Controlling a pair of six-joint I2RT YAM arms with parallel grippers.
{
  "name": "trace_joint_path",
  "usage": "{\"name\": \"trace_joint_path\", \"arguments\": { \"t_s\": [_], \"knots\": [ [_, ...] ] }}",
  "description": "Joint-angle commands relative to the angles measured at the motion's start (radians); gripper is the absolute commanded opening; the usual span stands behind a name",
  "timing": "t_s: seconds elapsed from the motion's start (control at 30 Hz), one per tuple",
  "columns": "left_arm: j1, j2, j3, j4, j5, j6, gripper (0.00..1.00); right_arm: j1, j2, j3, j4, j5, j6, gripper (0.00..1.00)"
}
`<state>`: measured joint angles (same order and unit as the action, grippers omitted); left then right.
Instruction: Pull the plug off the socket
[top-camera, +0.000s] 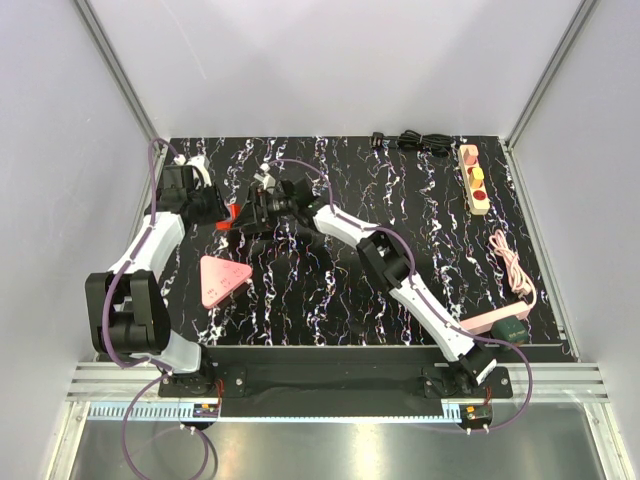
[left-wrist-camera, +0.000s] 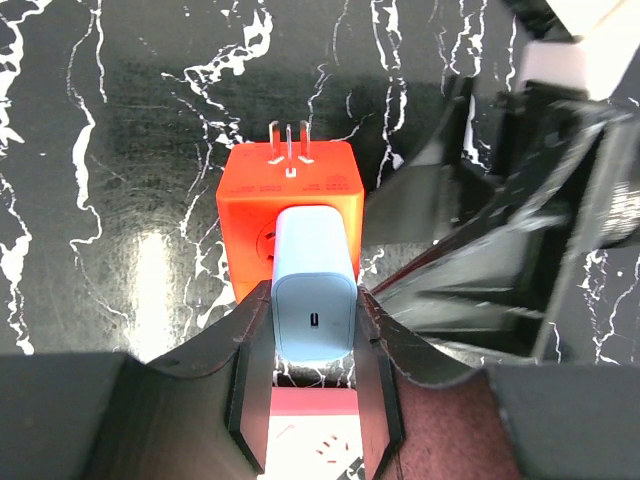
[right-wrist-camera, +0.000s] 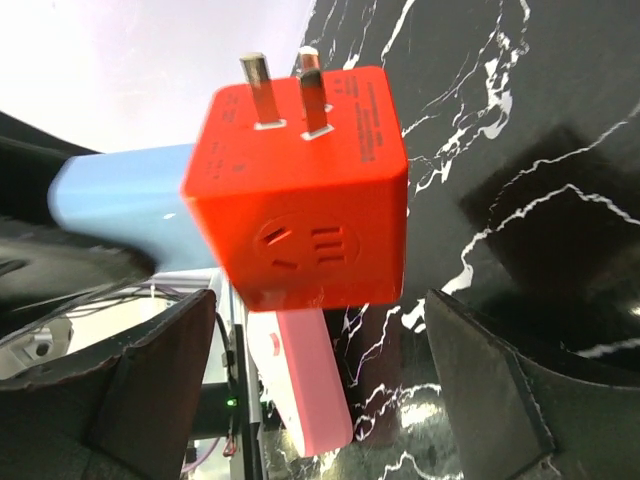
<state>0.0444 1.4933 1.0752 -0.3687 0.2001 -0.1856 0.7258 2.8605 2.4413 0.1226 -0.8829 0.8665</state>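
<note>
At the far left of the marbled black tabletop (top-camera: 330, 310), I am bringing both arms together around the socket (left-wrist-camera: 290, 190), an orange-red cube with bare metal prongs (right-wrist-camera: 285, 90) sticking out of its far face. My left gripper (left-wrist-camera: 313, 330) is pinching the plug (left-wrist-camera: 313, 290), a pale blue charger block, with one black finger pressing on each of its long sides. The plug is still sitting flush against the cube's near face. My right gripper (right-wrist-camera: 320, 300) is standing spread, its two fingers flanking the cube with a gap showing on either side. A pink triangle (top-camera: 218, 280) is lying just in front of the pair, nearer my bases. Well apart, by the far right corner, a beige strip (top-camera: 473, 180) with round coloured outlets is lying beside a coiled black cable (top-camera: 415, 142).
</note>
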Motion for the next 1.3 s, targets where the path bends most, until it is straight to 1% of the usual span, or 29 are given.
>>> {"name": "trace_joint_path", "arguments": {
  "t_s": [0.0, 0.1, 0.23, 0.27, 0.37, 0.6, 0.73, 0.8, 0.9, 1.0, 1.03, 1.1, 1.13, 1.23, 1.27],
  "knots": [
    [0.003, -0.008, 0.057, 0.057, 0.047, -0.006, 0.0, 0.021, 0.026, 0.077, 0.022, -0.007, -0.008, 0.92],
    [0.003, -0.005, 0.058, 0.054, 0.059, -0.008, 0.0, 0.021, 0.039, 0.09, 0.02, 0.016, -0.015, 0.91],
    [0.003, -0.002, 0.06, 0.05, 0.064, -0.008, 0.0, 0.023, 0.034, 0.079, 0.015, 0.048, -0.044, 0.85],
    [0.003, -0.001, 0.06, 0.05, 0.065, -0.008, 0.0, 0.023, 0.031, 0.075, 0.018, 0.062, -0.047, 0.81],
    [0.003, 0.001, 0.061, 0.048, 0.068, -0.008, 0.0, 0.023, 0.023, 0.044, 0.069, 0.065, -0.055, 0.75],
    [0.003, 0.019, 0.072, 0.034, 0.081, -0.006, 0.0, 0.023, 0.023, 0.059, 0.098, 0.055, -0.061, 0.73],
    [0.003, 0.022, 0.077, 0.03, 0.085, -0.008, 0.0, 0.023, 0.033, 0.071, 0.101, 0.05, -0.047, 0.65],
    [0.003, 0.022, 0.078, 0.03, 0.088, -0.008, 0.0, 0.023, 0.037, 0.064, 0.127, 0.047, -0.023, 0.64],
    [0.003, 0.025, 0.078, 0.027, 0.091, -0.008, 0.0, 0.021, 0.039, 0.064, 0.152, 0.056, 0.003, 0.56],
    [0.003, 0.027, 0.078, 0.027, 0.088, -0.006, 0.0, 0.023, 0.048, 0.079, 0.178, 0.062, 0.045, 0.37],
    [0.003, 0.027, 0.078, 0.027, 0.088, -0.006, 0.0, 0.023, 0.054, 0.085, 0.18, 0.068, 0.058, 0.21],
    [0.003, 0.025, 0.08, 0.027, 0.085, -0.006, 0.0, 0.023, 0.056, 0.097, 0.157, 0.087, 0.095, 0.03],
    [0.003, 0.024, 0.078, 0.027, 0.084, -0.005, 0.0, 0.023, 0.054, 0.094, 0.144, 0.103, 0.127, 0.0],
    [0.003, 0.015, 0.074, 0.043, 0.087, -0.005, 0.0, 0.023, 0.037, 0.09, 0.076, 0.156, 0.175, 0.0],
    [0.002, 0.01, 0.065, 0.051, 0.084, -0.005, 0.0, 0.023, 0.034, 0.09, 0.021, 0.185, 0.208, 0.0]
  ]
}}
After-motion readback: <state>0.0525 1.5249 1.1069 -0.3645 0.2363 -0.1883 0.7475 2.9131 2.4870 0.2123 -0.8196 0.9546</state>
